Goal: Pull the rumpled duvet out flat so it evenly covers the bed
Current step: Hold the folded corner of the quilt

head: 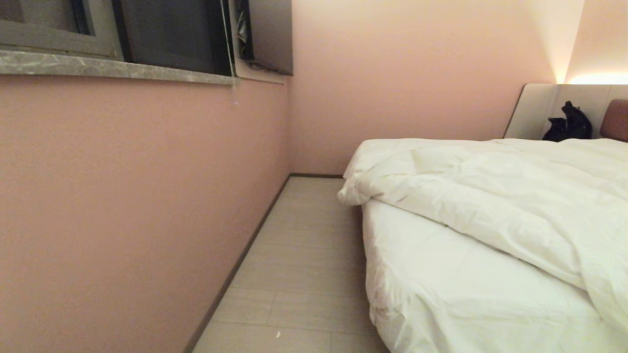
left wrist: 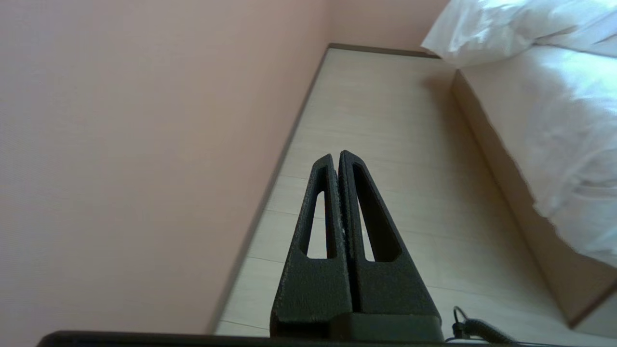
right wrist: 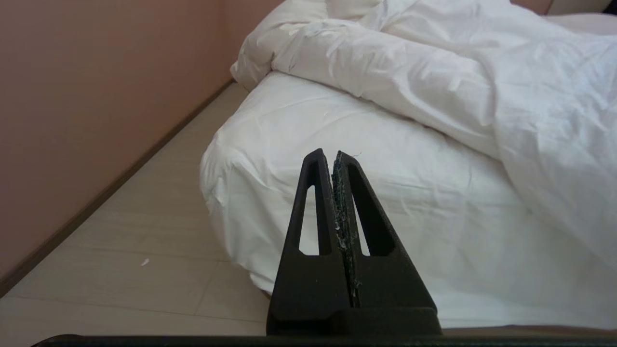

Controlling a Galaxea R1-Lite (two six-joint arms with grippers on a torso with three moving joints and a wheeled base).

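Duvet [head: 490, 196]: lay bunched across the bed's far part, corner overhanging the side.
Bed [head: 441, 294]: sheet bare near the foot.
Left pincer [left wrist: 336, 156]: pressed together, empty, over floor.
Right pincer [right wrist: 328, 154]: pressed together, empty, facing the bed.
Risk: pinching sheet with duvet, dragging both.

The duvet [head: 495, 196] lay bunched toward the headboard [head: 539, 110], leaving the near end of the bed [head: 441, 294] bare sheet. One corner drooped over the bedside above the tiled floor [head: 304, 255]. A black bag [head: 568, 125] leaned against the headboard, and a window [head: 162, 34] sat above the pink wall [head: 122, 196].
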